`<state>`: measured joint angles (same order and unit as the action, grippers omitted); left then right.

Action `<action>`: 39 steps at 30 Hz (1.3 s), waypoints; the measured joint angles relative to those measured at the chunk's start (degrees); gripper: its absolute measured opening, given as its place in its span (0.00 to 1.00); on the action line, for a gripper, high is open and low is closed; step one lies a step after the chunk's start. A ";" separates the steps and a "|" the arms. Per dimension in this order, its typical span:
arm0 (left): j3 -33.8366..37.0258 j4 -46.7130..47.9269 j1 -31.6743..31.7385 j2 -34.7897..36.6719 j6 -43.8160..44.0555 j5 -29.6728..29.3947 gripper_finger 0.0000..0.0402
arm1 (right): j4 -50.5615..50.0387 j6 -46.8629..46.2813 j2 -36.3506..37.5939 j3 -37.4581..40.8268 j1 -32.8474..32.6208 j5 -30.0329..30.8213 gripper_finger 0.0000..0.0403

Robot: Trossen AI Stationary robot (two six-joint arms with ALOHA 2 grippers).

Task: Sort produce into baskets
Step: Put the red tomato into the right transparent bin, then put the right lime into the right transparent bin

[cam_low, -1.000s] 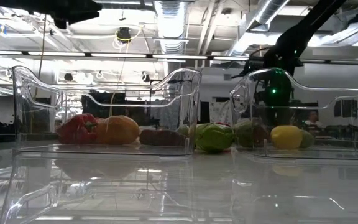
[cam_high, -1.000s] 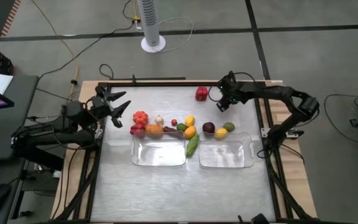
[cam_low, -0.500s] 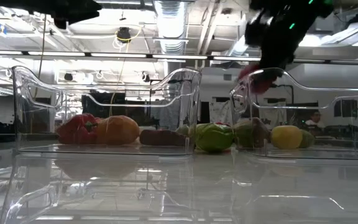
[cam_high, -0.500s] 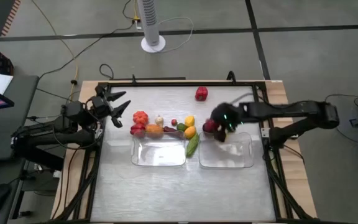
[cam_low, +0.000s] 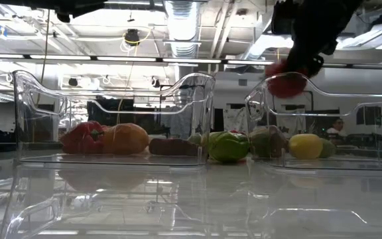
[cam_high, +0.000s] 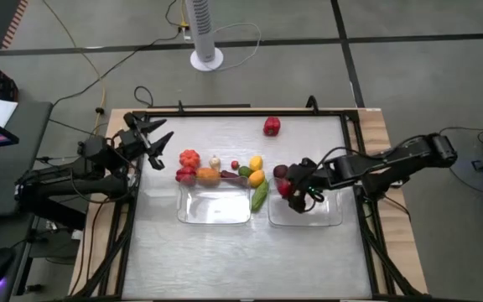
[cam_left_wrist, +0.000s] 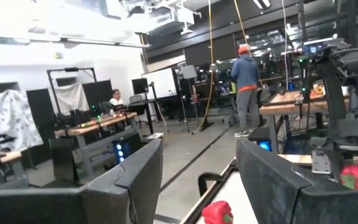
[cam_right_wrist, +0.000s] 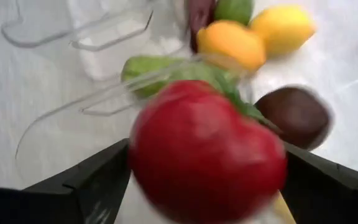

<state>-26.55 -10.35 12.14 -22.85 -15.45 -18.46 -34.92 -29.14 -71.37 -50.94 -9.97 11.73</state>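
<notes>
Our right pincer has swung from the surface's two o'clock corner to over the right basket, its fingers spreading around a red fruit. Release looks imminent. Left pincer waits half-spread at nine o'clock.

I see two clear baskets side by side, left basket empty; right basket with a round red fruit above its left end, between the fingers of my right tool; jaws look spread either side of it; produce row lies just behind the baskets: red, orange, yellow, green pieces, dark purple fruit, long green cucumber between the baskets; one red pepper well apart near the far edge.
</notes>
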 joint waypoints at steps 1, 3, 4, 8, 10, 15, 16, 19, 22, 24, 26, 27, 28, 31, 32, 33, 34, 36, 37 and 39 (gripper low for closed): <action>0.00 0.00 0.00 0.00 -0.36 -0.22 0.48 | -0.07 -1.03 -0.44 0.00 -0.03 -0.90 0.98; 0.00 0.00 0.02 -0.02 -0.62 -0.30 0.48 | -0.02 -2.63 -1.01 0.00 0.02 -3.49 0.98; 0.00 -0.04 0.02 -0.02 -0.59 -0.28 0.48 | -0.04 -3.06 -1.07 0.00 0.19 -4.98 0.97; 0.00 -0.09 0.02 -0.02 0.29 -0.29 0.48 | -2.99 -6.39 -0.87 -0.73 2.05 -8.06 0.97; 0.00 -0.07 0.02 -0.01 1.17 -0.28 0.48 | -7.97 -8.98 -0.78 -2.64 4.27 -6.87 0.97; 0.00 1.28 0.02 -0.02 3.64 -0.28 0.48 | -20.24 -10.11 -0.68 -6.73 10.98 -3.67 0.96; 0.00 1.80 0.02 0.00 4.22 -0.28 0.48 | -22.45 -9.57 -0.68 -7.00 12.44 -3.31 0.95; 0.00 3.58 0.02 -0.02 5.66 -0.26 0.48 | -29.46 -8.02 -1.00 -6.35 17.36 -2.79 0.94; 0.02 4.89 0.02 0.01 7.15 0.16 0.48 | -32.56 -6.86 -1.03 -4.34 22.51 -2.76 0.92; 0.02 5.62 0.00 0.04 8.21 0.22 0.48 | -31.74 -5.81 -0.49 -3.33 25.80 -3.24 0.91; 0.02 6.41 -0.02 0.04 9.17 0.22 0.48 | -31.52 -3.60 -0.37 -2.53 28.82 -4.33 0.90; 0.02 6.89 -0.14 0.04 9.53 0.23 0.48 | -31.25 -2.44 -0.38 -2.00 30.06 -4.71 0.89; 0.02 7.16 -0.24 0.03 9.98 0.24 0.48 | -30.82 -1.32 -0.72 -1.43 31.29 -5.56 0.89; 0.02 7.13 -1.09 0.04 10.95 0.31 0.48 | -27.84 1.87 -1.16 0.32 34.24 -9.08 0.87; 0.02 7.10 -1.47 0.04 11.31 0.52 0.48 | -25.94 2.56 -1.09 0.97 34.84 -10.44 0.86; 0.02 7.08 -1.84 0.04 11.57 0.72 0.48 | -24.18 3.23 -1.03 1.62 35.39 -11.77 0.85; 0.02 7.08 -2.15 0.11 11.72 0.98 0.48 | -22.98 3.77 -1.07 2.25 35.80 -12.68 0.85; 0.02 7.08 -2.81 0.33 11.77 1.84 0.48 | -22.10 4.47 -1.16 3.19 36.39 -13.22 0.83; 0.02 7.06 -3.07 0.44 11.81 2.00 0.48 | -21.77 4.88 -1.34 3.51 36.45 -13.30 0.83; 0.02 6.84 -3.58 0.54 11.85 2.01 0.48 | -21.39 5.32 -1.91 3.92 36.26 -13.21 0.82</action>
<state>-26.52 -3.51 8.56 -22.31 -3.60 -16.45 -56.32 -23.82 -73.28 -47.02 26.29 -1.48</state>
